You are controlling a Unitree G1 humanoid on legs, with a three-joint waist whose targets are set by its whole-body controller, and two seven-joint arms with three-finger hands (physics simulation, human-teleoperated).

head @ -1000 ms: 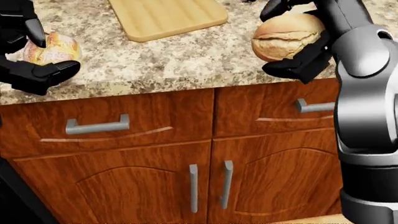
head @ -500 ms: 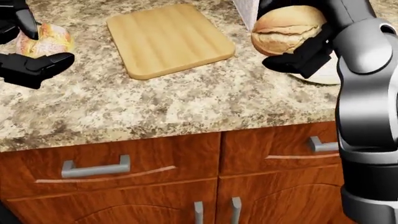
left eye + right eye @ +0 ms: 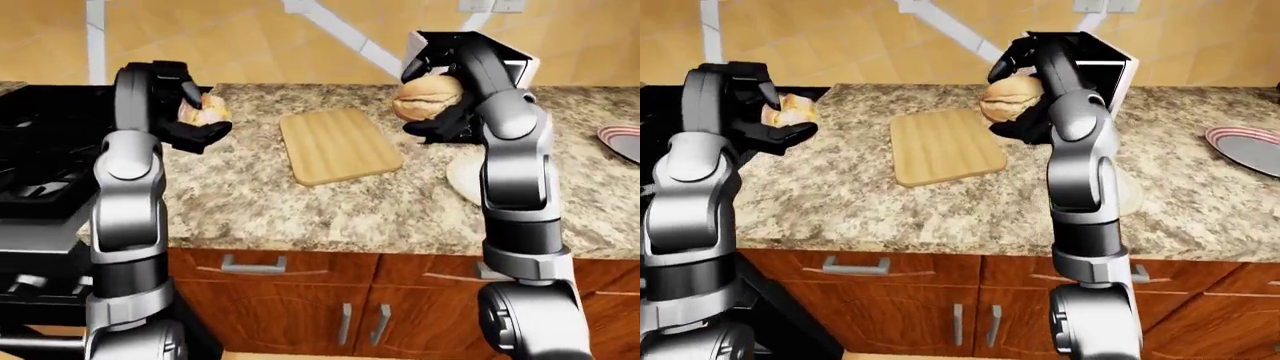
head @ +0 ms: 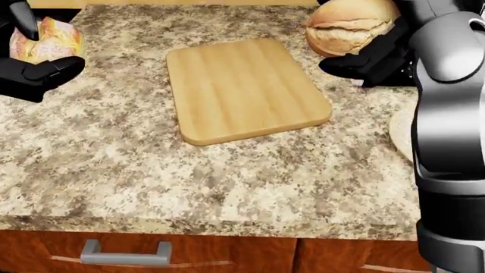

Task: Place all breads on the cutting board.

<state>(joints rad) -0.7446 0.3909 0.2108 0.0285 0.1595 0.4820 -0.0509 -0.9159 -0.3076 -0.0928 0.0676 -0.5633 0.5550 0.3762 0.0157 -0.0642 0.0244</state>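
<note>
Round crusty roll (image 4: 350,25) held aloft right of bare wooden cutting board (image 4: 244,88); smaller bread (image 4: 47,40) held left.

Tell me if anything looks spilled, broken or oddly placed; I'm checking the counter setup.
Nothing stands out. The pale wooden cutting board lies flat and bare on the speckled granite counter; each black hand holds one bread above it.

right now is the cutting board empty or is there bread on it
Empty. The cutting board shows bare wood; the round loaf is in the right hand, the other bread in the left hand.
</note>
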